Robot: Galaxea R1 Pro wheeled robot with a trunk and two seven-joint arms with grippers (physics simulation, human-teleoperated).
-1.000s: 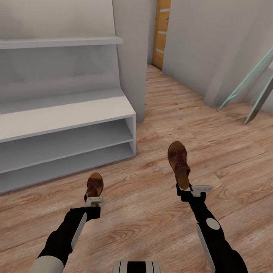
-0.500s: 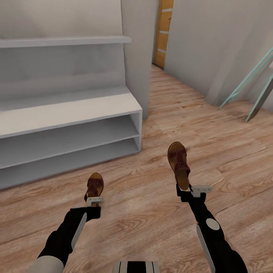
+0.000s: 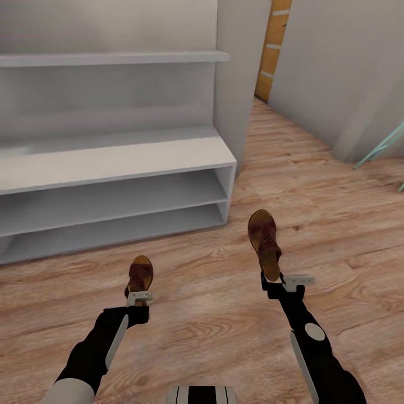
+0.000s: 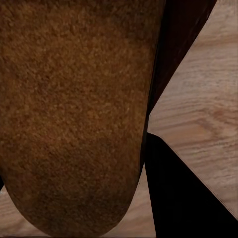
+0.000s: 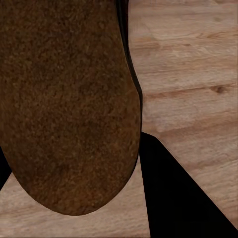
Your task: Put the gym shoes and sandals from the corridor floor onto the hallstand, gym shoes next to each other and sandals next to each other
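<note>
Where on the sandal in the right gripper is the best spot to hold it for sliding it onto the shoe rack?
Best at the heel end, roughly where the right gripper has it now. The sandal sticks out forward, toe first, towards the hallstand, so holding it from behind should let the toe slide onto a shelf while the gripper stays outside.

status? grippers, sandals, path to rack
Left gripper shut on left sandal; right gripper shut on right sandal. Hallstand ahead-left, tiers bare. Nothing between.
</note>
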